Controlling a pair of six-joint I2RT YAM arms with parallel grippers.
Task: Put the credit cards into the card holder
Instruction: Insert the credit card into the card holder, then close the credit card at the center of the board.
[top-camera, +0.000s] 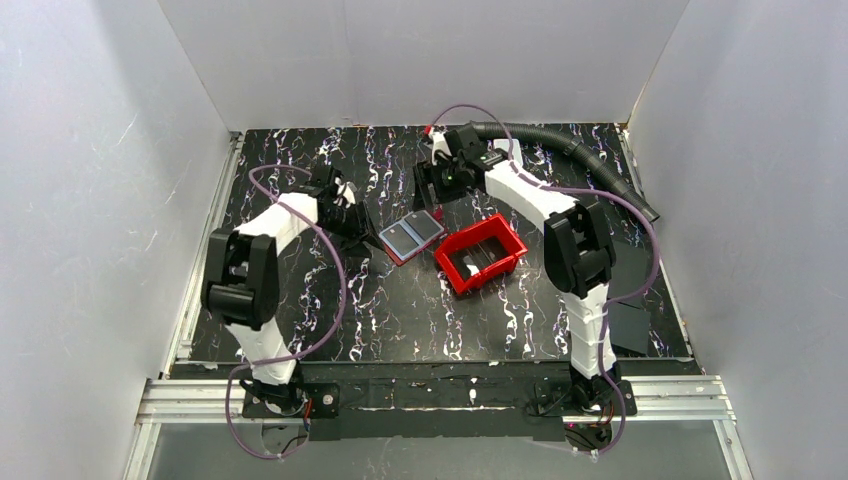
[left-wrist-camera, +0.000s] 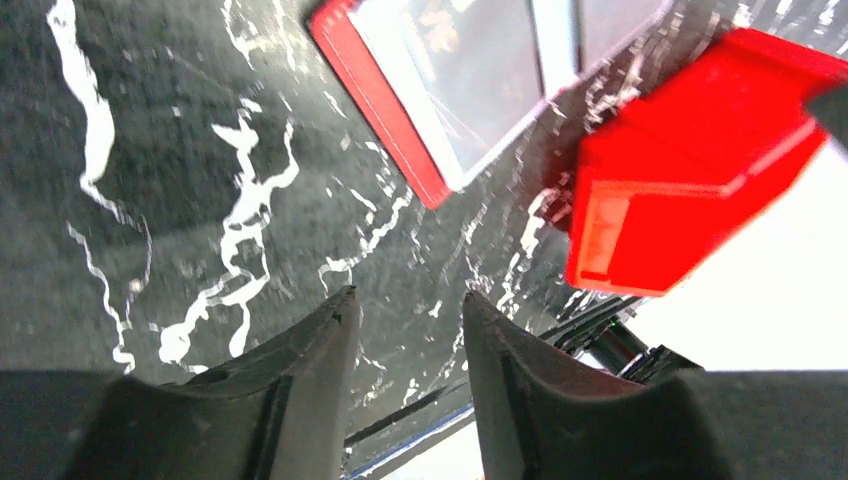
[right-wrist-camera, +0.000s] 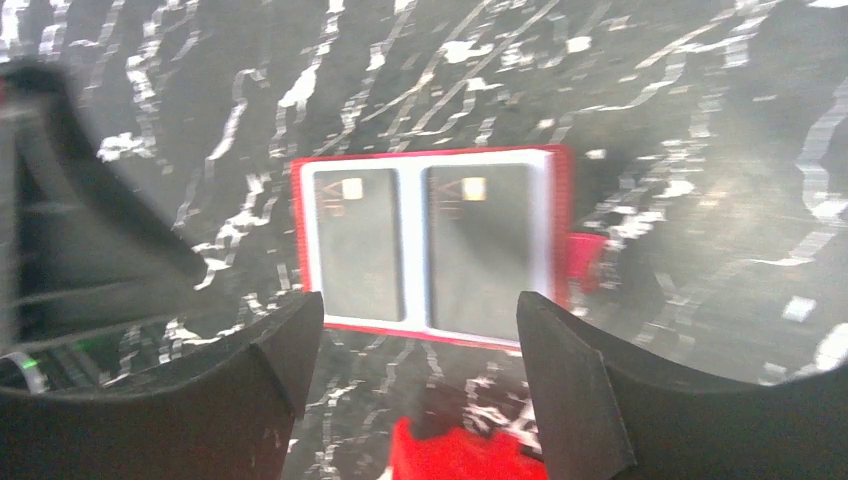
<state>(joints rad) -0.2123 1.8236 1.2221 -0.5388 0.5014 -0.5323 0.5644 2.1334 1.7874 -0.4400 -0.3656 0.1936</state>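
Observation:
The card holder (top-camera: 411, 237) lies open and flat on the black marbled table, its red edge around a pale inside. Two grey-blue credit cards (top-camera: 405, 238) (top-camera: 426, 227) lie on it, one on each half. In the right wrist view the cards (right-wrist-camera: 358, 243) (right-wrist-camera: 483, 248) show small chips, and the holder's red edge (right-wrist-camera: 430, 155) and snap tab (right-wrist-camera: 585, 262) show. My right gripper (right-wrist-camera: 420, 310) is open and empty above the holder's far edge, behind it in the top view (top-camera: 437, 190). My left gripper (left-wrist-camera: 410, 305) is open and empty, left of the holder (left-wrist-camera: 380, 100) (top-camera: 352, 212).
A bright red plastic bin (top-camera: 480, 252) stands right of the holder, with small items inside; it also shows in the left wrist view (left-wrist-camera: 690, 170) and the right wrist view (right-wrist-camera: 450, 455). A black ribbed hose (top-camera: 570, 150) runs at the back right. Black flat sheets (top-camera: 625, 325) lie at the right edge.

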